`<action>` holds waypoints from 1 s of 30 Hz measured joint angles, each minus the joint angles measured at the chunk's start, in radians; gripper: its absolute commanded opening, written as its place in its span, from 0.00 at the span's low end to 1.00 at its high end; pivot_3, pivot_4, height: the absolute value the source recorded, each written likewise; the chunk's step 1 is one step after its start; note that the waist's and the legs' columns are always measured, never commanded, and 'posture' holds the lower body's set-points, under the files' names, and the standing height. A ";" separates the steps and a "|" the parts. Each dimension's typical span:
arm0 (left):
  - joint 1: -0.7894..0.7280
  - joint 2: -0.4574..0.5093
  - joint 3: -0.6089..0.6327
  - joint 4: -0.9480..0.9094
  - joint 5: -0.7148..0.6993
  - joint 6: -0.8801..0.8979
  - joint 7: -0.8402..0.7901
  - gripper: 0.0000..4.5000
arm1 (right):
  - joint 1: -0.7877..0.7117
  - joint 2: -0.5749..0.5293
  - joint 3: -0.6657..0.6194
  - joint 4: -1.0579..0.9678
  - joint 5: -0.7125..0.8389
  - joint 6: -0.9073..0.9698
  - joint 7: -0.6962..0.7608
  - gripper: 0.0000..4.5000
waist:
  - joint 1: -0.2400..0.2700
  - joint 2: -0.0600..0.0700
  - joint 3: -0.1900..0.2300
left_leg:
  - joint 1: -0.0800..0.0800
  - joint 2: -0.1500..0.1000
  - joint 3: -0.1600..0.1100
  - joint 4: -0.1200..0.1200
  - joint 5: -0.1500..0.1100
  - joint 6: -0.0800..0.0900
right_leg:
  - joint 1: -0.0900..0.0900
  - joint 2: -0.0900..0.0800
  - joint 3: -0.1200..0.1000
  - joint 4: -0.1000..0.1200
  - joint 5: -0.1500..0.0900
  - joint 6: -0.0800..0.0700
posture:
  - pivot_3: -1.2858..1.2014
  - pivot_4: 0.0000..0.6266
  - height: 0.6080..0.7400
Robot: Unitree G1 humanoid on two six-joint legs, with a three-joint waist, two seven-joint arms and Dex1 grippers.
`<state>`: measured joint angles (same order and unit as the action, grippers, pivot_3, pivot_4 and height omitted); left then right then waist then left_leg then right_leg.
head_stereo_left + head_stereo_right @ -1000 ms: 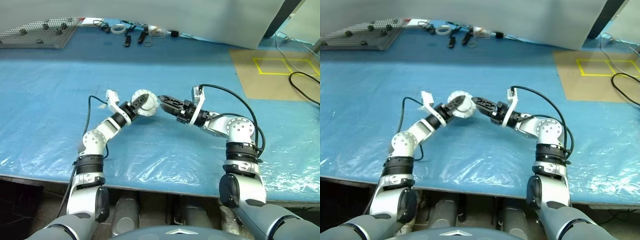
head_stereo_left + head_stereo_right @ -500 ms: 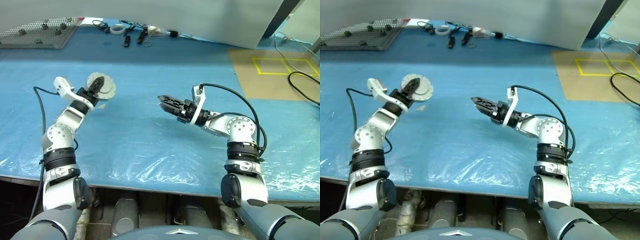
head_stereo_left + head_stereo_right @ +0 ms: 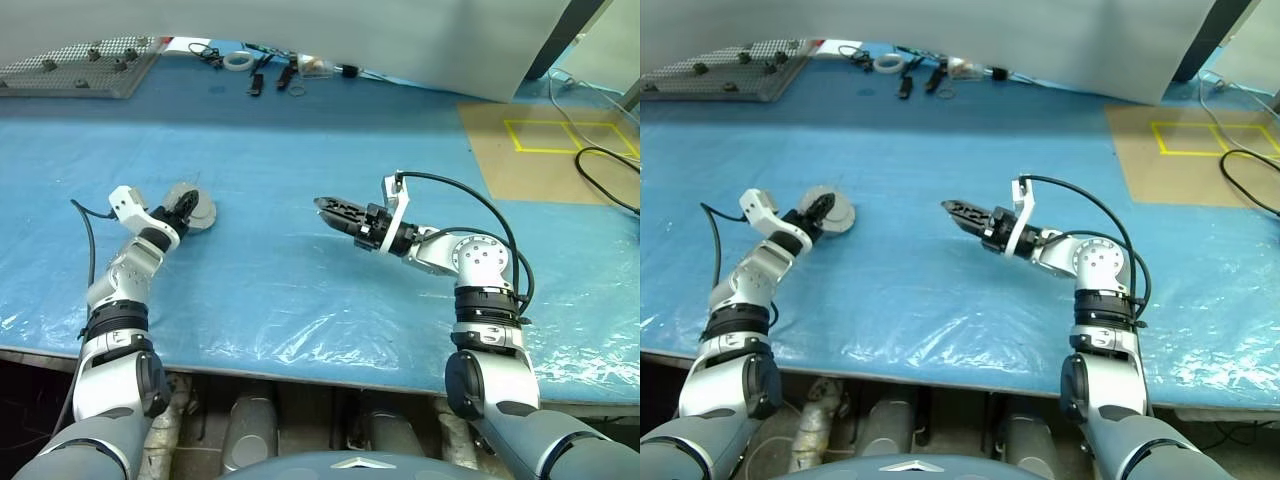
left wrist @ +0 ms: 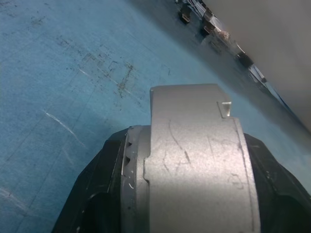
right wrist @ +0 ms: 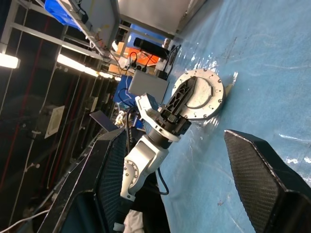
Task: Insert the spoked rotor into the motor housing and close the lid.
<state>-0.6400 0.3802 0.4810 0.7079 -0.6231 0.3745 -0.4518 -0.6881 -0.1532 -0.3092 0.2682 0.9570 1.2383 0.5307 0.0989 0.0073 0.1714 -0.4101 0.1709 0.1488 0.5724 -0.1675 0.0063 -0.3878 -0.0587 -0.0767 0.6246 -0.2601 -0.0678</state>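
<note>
The left gripper (image 3: 183,213) pinches a round silver-grey metal disc, apparently the closed motor housing (image 3: 192,213), by its rim, one black finger (image 5: 182,95) lying across its flat face. It holds the housing low over the blue plastic-covered table (image 3: 300,300), probably to set it down, which would suggest the assembly is nearly done; I cannot tell whether it touches. To the housing's right, well apart, the right gripper (image 3: 328,207) hangs empty, fingers spread.
</note>
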 measured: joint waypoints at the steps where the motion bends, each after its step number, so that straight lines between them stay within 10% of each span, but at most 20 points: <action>1: 0.000 0.001 0.000 0.002 0.004 -0.001 -0.002 0.57 | 0.000 0.000 0.000 -0.004 0.000 0.000 0.000 0.74 | 0.000 0.000 0.000 | 0.000 0.000 0.000 0.000 0.000 0.000 | 0.000 0.000 0.000 0.000 0.000 0.000 | 0.52 0.24 1.00; 6: 0.015 0.008 -0.007 0.020 0.041 -0.009 0.001 0.97 | 0.000 -0.001 0.003 -0.006 0.000 -0.002 0.000 0.74 | -0.001 0.000 0.000 | 0.000 0.000 0.000 -0.001 0.000 0.000 | 0.000 0.000 0.000 -0.001 0.000 0.000 | 0.52 0.24 1.00; 30: 0.050 0.316 -0.084 -0.015 0.172 -0.070 -0.190 0.97 | 0.027 -0.151 0.058 -0.073 -0.074 -0.141 0.100 0.74 | 0.025 -0.002 0.000 | 0.001 -0.001 0.001 -0.001 0.000 0.000 | 0.001 -0.001 0.000 -0.001 0.000 0.000 | 0.52 0.24 1.00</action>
<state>-0.5898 0.6964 0.3967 0.6931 -0.4513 0.3042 -0.6421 -0.6608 -0.3045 -0.2512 0.1948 0.8834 1.0969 0.6302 0.1234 0.0058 0.1718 -0.4095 0.1703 0.1499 0.5718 -0.1677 0.0061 -0.3872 -0.0601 -0.0764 0.6234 -0.2602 -0.0677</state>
